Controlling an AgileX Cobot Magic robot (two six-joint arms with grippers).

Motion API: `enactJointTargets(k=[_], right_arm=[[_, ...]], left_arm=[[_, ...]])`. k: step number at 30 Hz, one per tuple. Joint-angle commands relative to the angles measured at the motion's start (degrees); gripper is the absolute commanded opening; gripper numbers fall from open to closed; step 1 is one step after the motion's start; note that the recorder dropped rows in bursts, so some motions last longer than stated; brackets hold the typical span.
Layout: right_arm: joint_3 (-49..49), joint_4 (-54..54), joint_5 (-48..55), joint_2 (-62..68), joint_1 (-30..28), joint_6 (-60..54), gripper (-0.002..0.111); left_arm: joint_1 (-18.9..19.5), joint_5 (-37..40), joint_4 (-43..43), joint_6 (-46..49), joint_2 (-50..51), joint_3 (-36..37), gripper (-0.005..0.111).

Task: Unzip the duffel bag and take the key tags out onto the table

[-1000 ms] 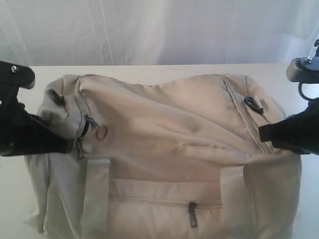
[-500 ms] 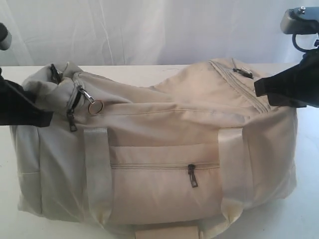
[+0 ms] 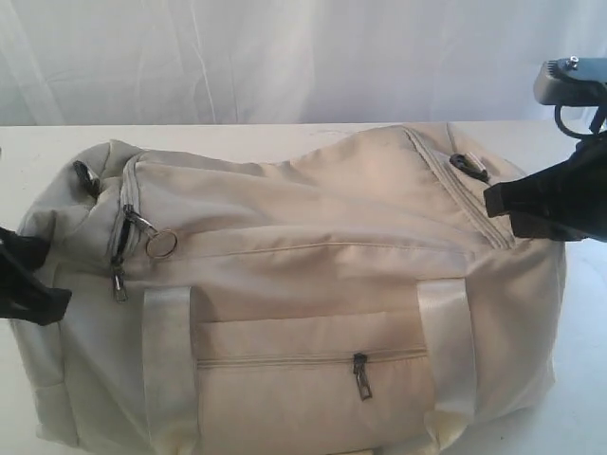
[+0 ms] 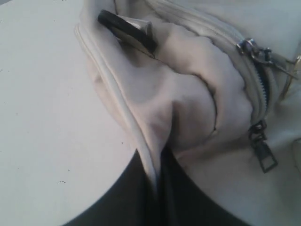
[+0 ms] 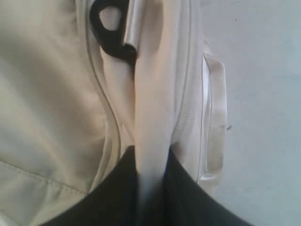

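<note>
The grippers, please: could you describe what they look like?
Both the left gripper and right gripper have plain matte black, tapering fingers without visible markings. Above the right one sits a grey housing with a looping black cable.

The right gripper [image 5: 150, 175] is opening its two dark fingers [image 5: 109, 195] around a raised, shiny fold of the large cream-white fabric duffel bag [image 5: 47, 94]. A black D-ring [image 5: 116, 50] is sitting on that same fold, farther from the jaws. A zipper line [image 5: 112, 127] is running alongside the fold, and a pale webbing loop [image 5: 214, 117] is lying at the bag's edge beside the plain white flat tabletop [image 5: 263, 94]
</note>
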Motion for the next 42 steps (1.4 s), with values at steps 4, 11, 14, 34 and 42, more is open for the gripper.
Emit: enactJointTargets(k=[4, 11, 14, 34, 42], right_arm=[[-10.0, -1.5, -0.4, -0.6, -0.6, -1.7, 0.056], [-12.3, 17.3, 1.4, 4.5, 1.2, -20.6, 0.055], [-14.9, 30.2, 2.4, 4.9, 5.9, -32.4, 0.055], [-19.8, 30.6, -14.5, 30.6, 36.5, -59.9, 0.061], [-19.8, 30.6, -23.9, 35.0, 39.4, -60.4, 0.064]], left_arm=[[0.2, 1.1, 1.9, 3.0, -1.0, -8.5, 0.068], [0.2, 14.3, 5.3, 3.4, 3.4, -13.3, 0.066], [0.2, 19.7, 1.2, 3.4, 3.0, -13.3, 0.066], [0.2, 31.1, -16.9, 21.7, -3.7, -6.8, 0.066], [0.2, 30.8, -17.0, 21.7, -4.3, -6.5, 0.066]])
